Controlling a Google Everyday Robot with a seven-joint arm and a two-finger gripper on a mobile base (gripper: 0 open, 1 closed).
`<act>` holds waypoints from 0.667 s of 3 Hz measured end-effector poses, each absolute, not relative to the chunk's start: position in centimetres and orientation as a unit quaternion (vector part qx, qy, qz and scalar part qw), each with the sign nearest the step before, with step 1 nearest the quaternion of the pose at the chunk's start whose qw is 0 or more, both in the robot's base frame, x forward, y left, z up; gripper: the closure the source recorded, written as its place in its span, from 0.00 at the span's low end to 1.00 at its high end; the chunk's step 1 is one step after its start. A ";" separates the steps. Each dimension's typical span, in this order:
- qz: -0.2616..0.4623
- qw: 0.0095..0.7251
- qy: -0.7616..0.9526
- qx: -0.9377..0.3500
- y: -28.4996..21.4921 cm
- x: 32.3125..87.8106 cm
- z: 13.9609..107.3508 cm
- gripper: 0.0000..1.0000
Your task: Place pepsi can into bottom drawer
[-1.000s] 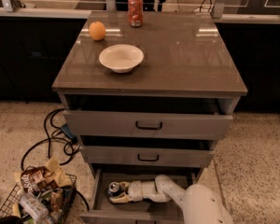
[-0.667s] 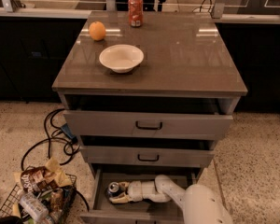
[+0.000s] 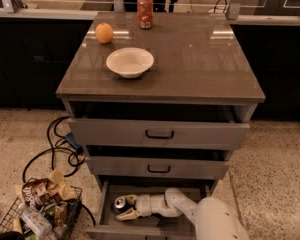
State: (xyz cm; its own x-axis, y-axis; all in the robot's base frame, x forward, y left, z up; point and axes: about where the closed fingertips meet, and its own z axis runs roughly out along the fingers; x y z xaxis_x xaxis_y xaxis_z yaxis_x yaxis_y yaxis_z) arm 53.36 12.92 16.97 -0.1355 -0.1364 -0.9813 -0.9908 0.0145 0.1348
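Note:
The bottom drawer is pulled open under two upper drawers with black handles. The pepsi can sits in its left part, silver top showing, its body mostly hidden in shadow. My gripper reaches into the drawer from the right on a white arm. Its pale fingers stand on either side of the can, spread wide open. They do not press on the can.
On the cabinet top stand a white bowl, an orange and a red-orange soda can. A wire basket with snack bags and black cables lies on the floor to the left.

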 end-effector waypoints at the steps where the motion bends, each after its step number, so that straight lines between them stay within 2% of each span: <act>1: 0.497 0.430 0.567 -0.497 13.1 53.3 17.0 0.00; 2: 0.497 0.430 0.567 -0.497 13.1 53.3 17.0 0.00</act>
